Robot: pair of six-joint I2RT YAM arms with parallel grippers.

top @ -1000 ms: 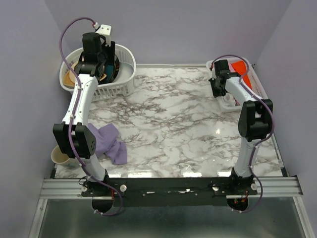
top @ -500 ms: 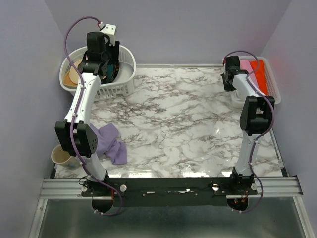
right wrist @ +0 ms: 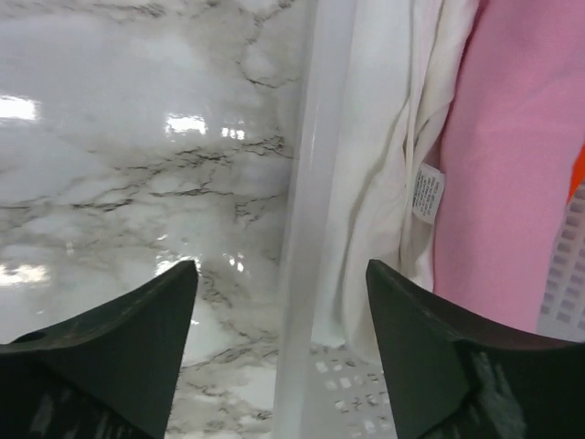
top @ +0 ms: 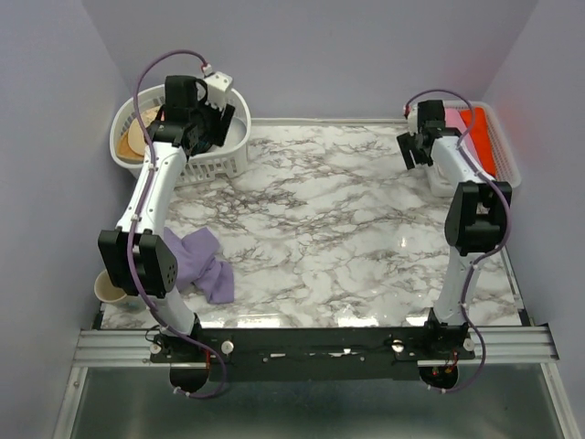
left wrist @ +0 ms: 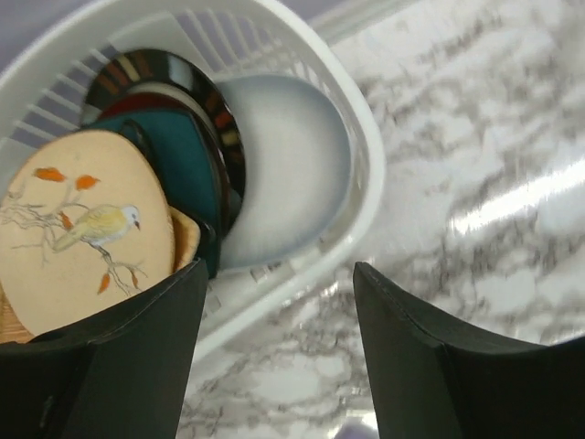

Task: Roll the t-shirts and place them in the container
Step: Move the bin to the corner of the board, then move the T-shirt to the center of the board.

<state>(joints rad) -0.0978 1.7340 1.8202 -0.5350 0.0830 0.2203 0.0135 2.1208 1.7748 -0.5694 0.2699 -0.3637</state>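
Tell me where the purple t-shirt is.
In the top view, the purple t-shirt lies crumpled on the table at its near left, beside the left arm and a paper cup.

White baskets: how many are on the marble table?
2. The left basket, at the far-left corner, holds plates; the right basket, at the far-right corner, holds folded cloths. None appears hidden.

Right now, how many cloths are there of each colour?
Purple t-shirt: 1
Pink cloth: 1
White cloth: 1
Orange-red cloth: 1
Total: 4
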